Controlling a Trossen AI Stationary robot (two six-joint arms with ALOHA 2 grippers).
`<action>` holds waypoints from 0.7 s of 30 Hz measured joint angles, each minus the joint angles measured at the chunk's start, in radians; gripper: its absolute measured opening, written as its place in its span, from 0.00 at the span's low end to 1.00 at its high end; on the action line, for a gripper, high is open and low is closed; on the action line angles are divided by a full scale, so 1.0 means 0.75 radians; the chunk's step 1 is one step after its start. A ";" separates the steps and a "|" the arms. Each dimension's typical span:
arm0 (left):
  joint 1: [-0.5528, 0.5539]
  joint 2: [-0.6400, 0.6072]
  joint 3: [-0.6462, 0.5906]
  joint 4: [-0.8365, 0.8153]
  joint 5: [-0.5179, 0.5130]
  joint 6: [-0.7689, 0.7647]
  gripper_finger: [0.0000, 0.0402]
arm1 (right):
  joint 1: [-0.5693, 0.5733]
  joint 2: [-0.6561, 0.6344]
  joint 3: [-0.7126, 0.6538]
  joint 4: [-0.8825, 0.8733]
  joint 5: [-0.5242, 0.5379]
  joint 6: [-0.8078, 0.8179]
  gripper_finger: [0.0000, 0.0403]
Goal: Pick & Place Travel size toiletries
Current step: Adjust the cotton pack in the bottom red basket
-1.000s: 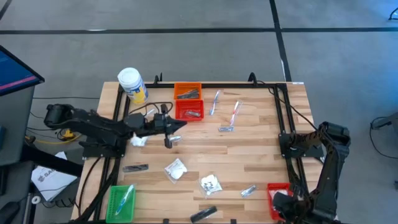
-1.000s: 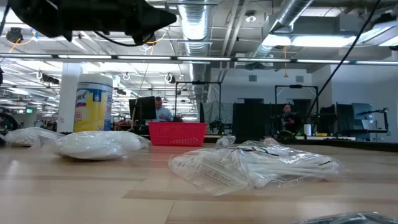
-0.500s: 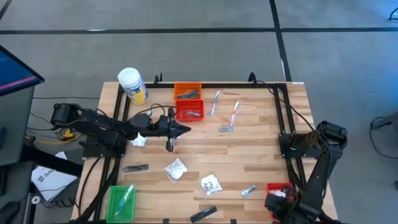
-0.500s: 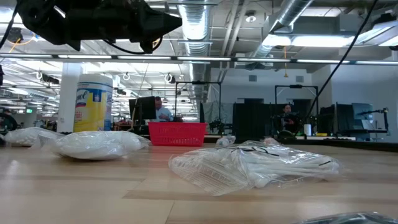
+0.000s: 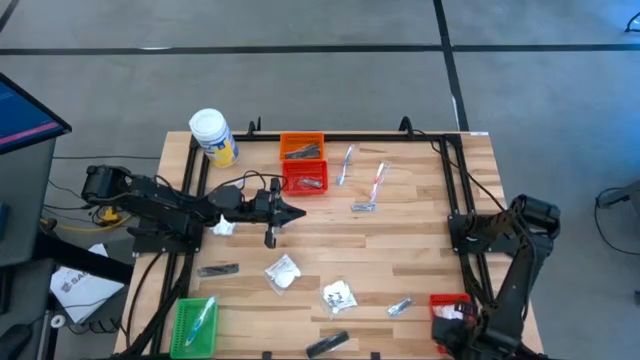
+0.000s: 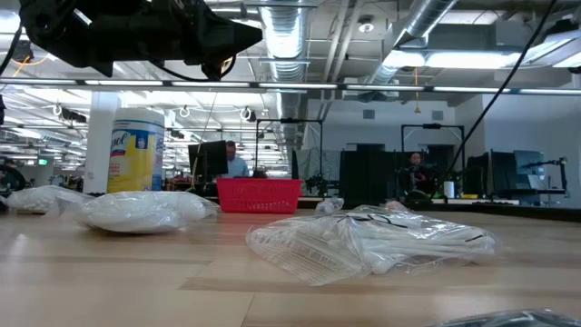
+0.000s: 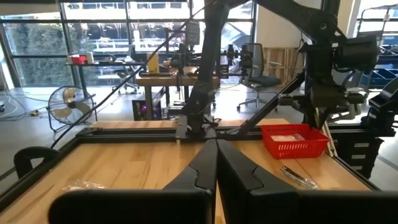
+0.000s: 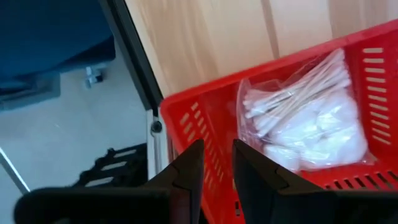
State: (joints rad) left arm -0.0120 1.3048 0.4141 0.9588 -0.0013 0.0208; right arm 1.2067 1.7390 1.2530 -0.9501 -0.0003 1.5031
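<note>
Travel size toiletries lie scattered on the wooden table: white packets point(image 5: 283, 272) point(image 5: 338, 295), foil sachets point(image 5: 363, 207) point(image 5: 400, 307), dark tubes point(image 5: 218, 269) point(image 5: 327, 344) and clear sticks point(image 5: 347, 163) point(image 5: 379, 180). A clear bag of cotton swabs and white pads point(image 8: 311, 118) lies in the red basket point(image 8: 205, 124) at the near right corner. My right gripper point(image 8: 217, 165) hangs just above that basket's rim, pointing down, its fingers a little apart with nothing between them. My left gripper point(image 5: 297, 212) is shut and empty, level above the table's left middle, pointing right.
An orange basket point(image 5: 302, 148) and a red basket point(image 5: 305, 178) stand at the far side, each with items inside. A green basket point(image 5: 195, 322) sits at the near left, and a big white jar point(image 5: 212, 137) at the far left corner. Black frame rails edge the table.
My right gripper has sunk toward the near-right red basket and rolled its wrist somewhat. My left gripper has come down a little and levelled out, staying shut. No item on the table has moved.
</note>
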 joint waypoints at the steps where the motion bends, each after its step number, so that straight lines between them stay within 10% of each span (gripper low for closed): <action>1: 0.000 0.000 0.000 0.000 0.000 0.000 0.00 | 0.009 0.000 -0.016 0.011 0.000 -0.003 0.19; 21: 0.000 -0.001 -0.001 -0.001 -0.009 0.000 0.00 | 0.067 0.001 -0.173 0.166 -0.005 0.011 0.19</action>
State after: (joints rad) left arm -0.0120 1.3045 0.4137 0.9580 -0.0082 0.0208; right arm 1.2572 1.7393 1.1236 -0.8259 -0.0040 1.5112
